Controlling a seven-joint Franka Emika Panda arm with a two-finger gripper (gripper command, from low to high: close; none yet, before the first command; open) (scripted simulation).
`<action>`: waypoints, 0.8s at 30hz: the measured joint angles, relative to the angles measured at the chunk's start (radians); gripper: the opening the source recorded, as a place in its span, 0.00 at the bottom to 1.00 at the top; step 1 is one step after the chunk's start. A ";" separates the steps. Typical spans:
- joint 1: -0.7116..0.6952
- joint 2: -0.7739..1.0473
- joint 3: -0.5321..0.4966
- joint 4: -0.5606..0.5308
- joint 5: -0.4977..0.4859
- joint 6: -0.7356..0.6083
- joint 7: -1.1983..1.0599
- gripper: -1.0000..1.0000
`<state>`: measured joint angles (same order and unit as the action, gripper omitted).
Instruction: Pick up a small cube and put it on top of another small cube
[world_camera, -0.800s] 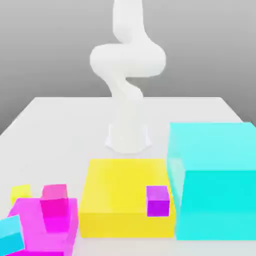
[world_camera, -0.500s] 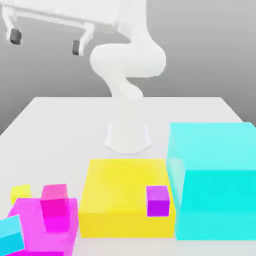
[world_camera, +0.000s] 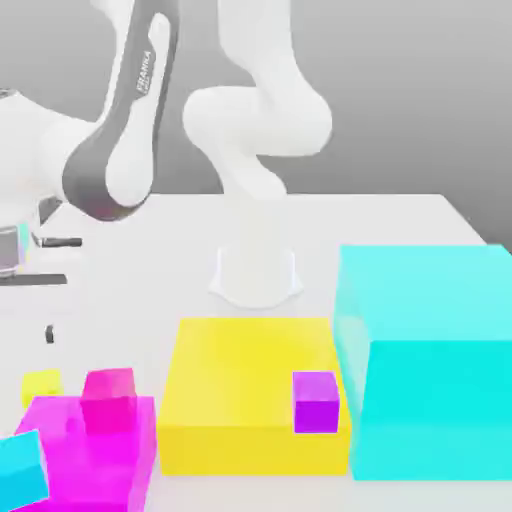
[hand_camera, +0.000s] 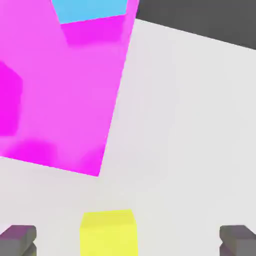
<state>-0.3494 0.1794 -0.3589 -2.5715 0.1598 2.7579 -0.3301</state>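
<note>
The counter (world_camera: 350, 220) is a plain, pale surface. Directly on it lie the big flat yellow block (world_camera: 250, 375), the big cyan block (world_camera: 430, 400) on the exterior view's right, the flat magenta block (world_camera: 75, 490) on the exterior view's left, and the small yellow cube (world_camera: 42, 386) just beside that magenta block. The robot's white base (world_camera: 255, 275) stands behind the big yellow block.

Bare tabletop (world_camera: 400, 215) lies open behind the small yellow cube (world_camera: 42, 387) and to its exterior view's left. The flat magenta block (world_camera: 130, 490), with a pink cube (world_camera: 109, 400) and a small cyan cube (world_camera: 22, 470) near it, obstructs the front side; above the yellow cube, the way is free.
</note>
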 joint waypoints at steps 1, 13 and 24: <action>-0.028 0.037 0.026 0.001 0.036 0.023 -0.042 0.50; -0.145 0.213 0.162 0.036 0.171 0.150 -0.158 0.00; 0.009 0.029 0.018 0.082 -0.019 -0.082 0.222 0.00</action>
<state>-0.3406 0.2080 -0.3411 -2.4896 0.1404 2.6761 -0.1082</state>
